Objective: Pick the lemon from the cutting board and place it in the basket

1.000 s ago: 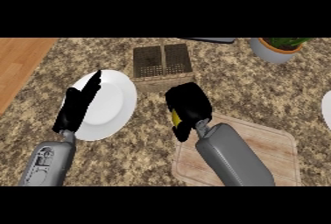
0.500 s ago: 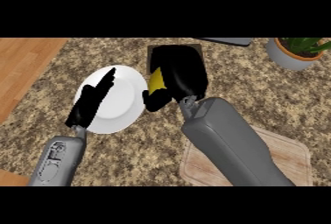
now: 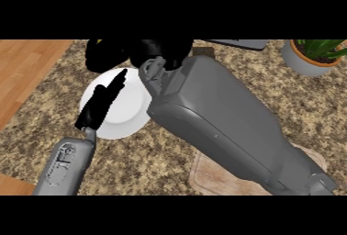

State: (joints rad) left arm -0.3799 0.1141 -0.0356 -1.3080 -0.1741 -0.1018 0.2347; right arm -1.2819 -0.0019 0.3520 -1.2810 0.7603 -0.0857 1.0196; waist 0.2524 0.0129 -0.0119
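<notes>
Speckled brown stone counter (image 3: pixel 156 160), edged by a strip of orange wood (image 3: pixel 27 69) far to the left of the left hand, fills the head view. Right hand (image 3: pixel 139 53), black and curled at the far end of its broad grey forearm (image 3: pixel 224 124), closes round the yellow lemon (image 3: pixel 99 41). Only a sliver of the fruit shows at the hand's outer left edge, and the curl looks meant to carry it clear of the counter. Pale wooden cutting board (image 3: pixel 217 181) lies well behind that hand, partly under the forearm, with no fruit visible on its exposed part. A corner of the basket can be made out just right of the right hand; the rest lies hidden behind the hand and forearm. By this judgement the task is at the carrying stage, with release yet to come. Left hand (image 3: pixel 102 103), fingers straight and relaxed, holds nothing and rests over the round white plate (image 3: pixel 125 119), apparently parked out of the other arm's path. A green plant in a grey pot (image 3: pixel 305 62) stands well to the right of the right hand, outside the working area.
</notes>
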